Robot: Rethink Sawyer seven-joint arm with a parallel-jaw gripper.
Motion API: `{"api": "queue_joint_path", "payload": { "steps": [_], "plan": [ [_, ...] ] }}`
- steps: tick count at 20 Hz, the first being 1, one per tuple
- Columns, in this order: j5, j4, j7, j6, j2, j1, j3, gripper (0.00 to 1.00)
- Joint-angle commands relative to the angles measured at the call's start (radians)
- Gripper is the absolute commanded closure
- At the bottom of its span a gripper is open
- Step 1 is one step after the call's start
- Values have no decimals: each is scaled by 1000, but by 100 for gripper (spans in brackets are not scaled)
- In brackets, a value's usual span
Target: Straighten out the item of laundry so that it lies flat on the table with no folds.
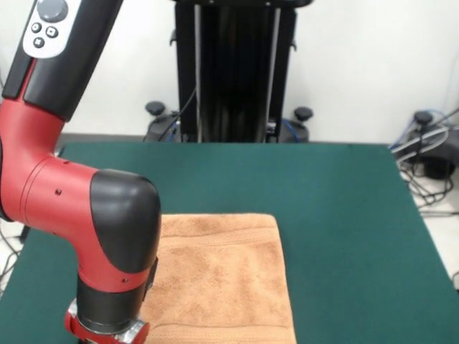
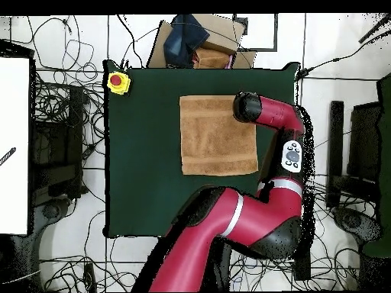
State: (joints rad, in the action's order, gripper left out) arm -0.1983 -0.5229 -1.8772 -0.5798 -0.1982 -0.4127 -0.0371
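Lying flat and spread out, the peach-orange towel sits on the dark green table, toward twelve o'clock of the tabletop's middle in the overhead view, its woven band stripes running near its twelve and six o'clock edges. At the towel's upper corner near two o'clock stands the red and black arm, its black wrist over the cloth's edge. Whether the gripper is wide or narrow cannot be told. A yellow box with a red button sits at the table's ten o'clock corner.
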Motion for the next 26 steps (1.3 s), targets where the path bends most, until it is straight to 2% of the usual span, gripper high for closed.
{"api": "queue_joint_path", "payload": {
  "steps": [1,3,9,11,15,19,26],
  "plan": [
    [31,190,280,-714,-73,-30,-108,0],
    [37,184,277,-720,-68,-28,-113,0],
    [75,-128,228,-644,200,-15,-77,0],
    [76,-182,223,-631,245,-16,-80,0],
    [65,-217,200,-615,288,-17,-91,0],
    [71,-311,159,-580,355,-20,-95,0],
    [78,-370,112,-573,409,-11,-95,0]
  ]
}}
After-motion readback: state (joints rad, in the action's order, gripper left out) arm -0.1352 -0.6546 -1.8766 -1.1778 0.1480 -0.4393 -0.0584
